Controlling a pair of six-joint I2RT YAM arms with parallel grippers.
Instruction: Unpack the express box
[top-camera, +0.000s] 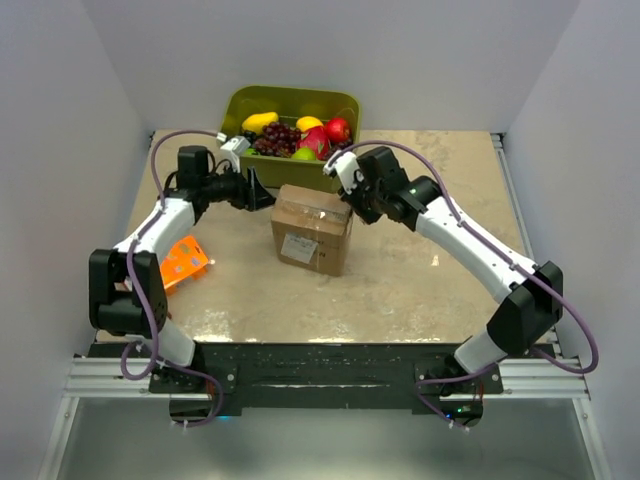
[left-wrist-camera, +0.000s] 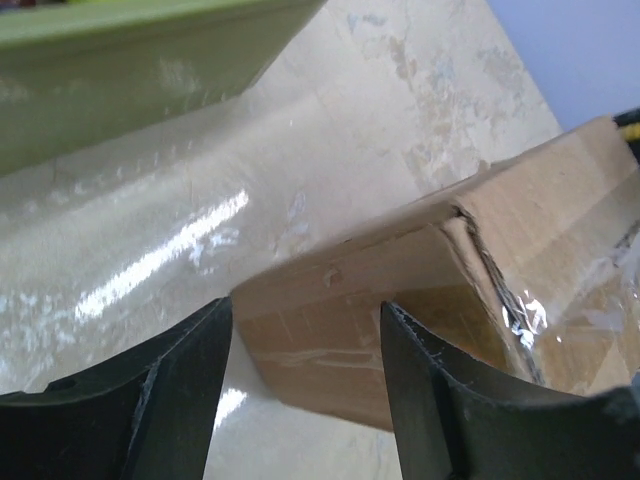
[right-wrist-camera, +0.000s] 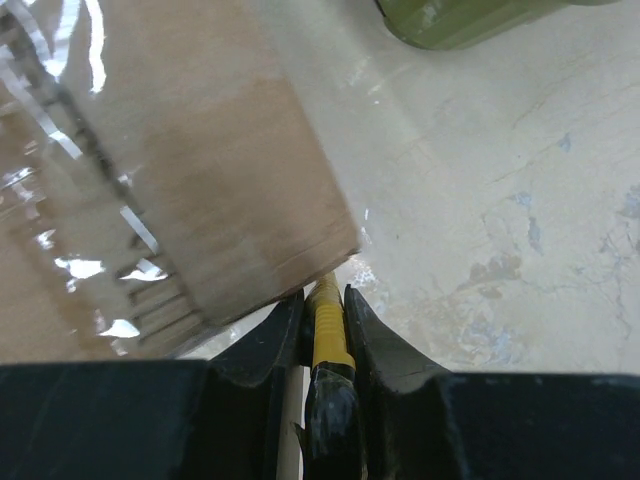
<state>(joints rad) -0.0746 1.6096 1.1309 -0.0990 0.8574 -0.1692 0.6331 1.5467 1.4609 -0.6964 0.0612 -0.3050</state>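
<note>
The express box (top-camera: 312, 230) is seen standing on the desk (top-camera: 420, 290), roughly mid-surface and just in front of the olive-green bin (top-camera: 290, 108). Its white label (top-camera: 298, 247) is turned towards the near side, and clear tape is caught glinting across the top flaps.

The left end effector (top-camera: 262, 194) is held high at the box's left side, close to the far-left corner. In the left wrist view its fingers (left-wrist-camera: 180, 390) are spread wide apart, and the carton's corner is framed in the gap beyond them. Whether the cardboard is touched cannot be told.

On the other side, the right end effector (right-wrist-camera: 322, 296) is pressed together on a yellow-bodied tool (right-wrist-camera: 327, 325), black at its near end and clamped narrowly between the two fingers. The tool's front end is pointed at the box's edge, where a cardboard flap juts out above it. Contact there cannot be made out. From above, this end effector is placed at the far right of the box top.

Fruit is piled in the bin, with dark grapes (top-camera: 280, 135) and a red apple (top-camera: 338, 128) among it. A flat orange package (top-camera: 183, 262) is seen lying at the left of the desk beside the left arm, well apart from the box.
</note>
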